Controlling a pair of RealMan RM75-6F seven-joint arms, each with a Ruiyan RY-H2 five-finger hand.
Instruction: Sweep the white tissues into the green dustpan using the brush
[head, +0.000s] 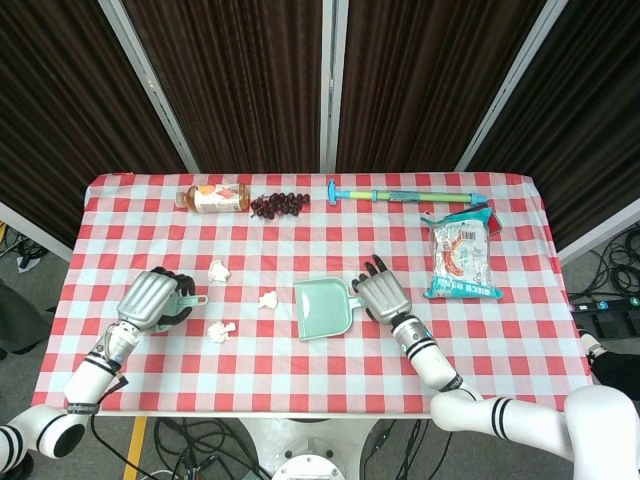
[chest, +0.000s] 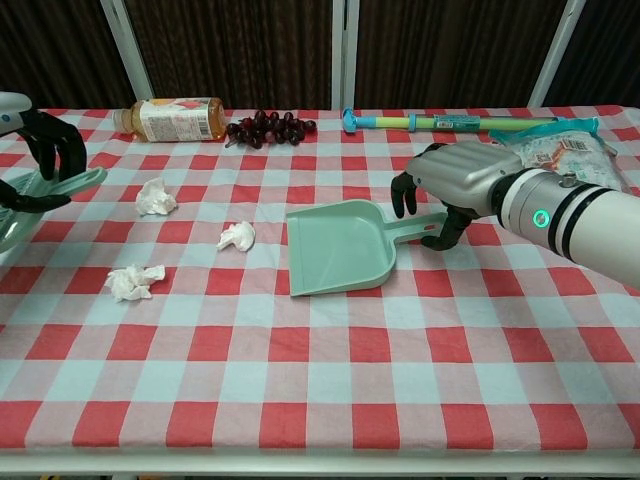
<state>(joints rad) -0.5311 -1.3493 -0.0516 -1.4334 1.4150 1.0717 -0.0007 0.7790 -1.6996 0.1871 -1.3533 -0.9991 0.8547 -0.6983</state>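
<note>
The green dustpan (chest: 338, 246) lies at the table's middle, its mouth toward my left and its handle (chest: 417, 229) toward my right. My right hand (chest: 452, 179) arches over that handle, fingers curved on the far side and thumb on the near side, not closed around it. My left hand (chest: 46, 140) holds the pale green brush (chest: 42, 192) at the table's left edge; in the head view this left hand (head: 152, 298) covers most of the brush (head: 192, 298). Three white tissues (chest: 155, 197) (chest: 237, 236) (chest: 133, 282) lie between brush and dustpan.
Along the far edge lie a drink bottle (chest: 175, 119), a bunch of dark grapes (chest: 268, 127) and a long green-and-yellow stick (chest: 440, 122). A snack bag (head: 461, 254) lies at the right, behind my right forearm.
</note>
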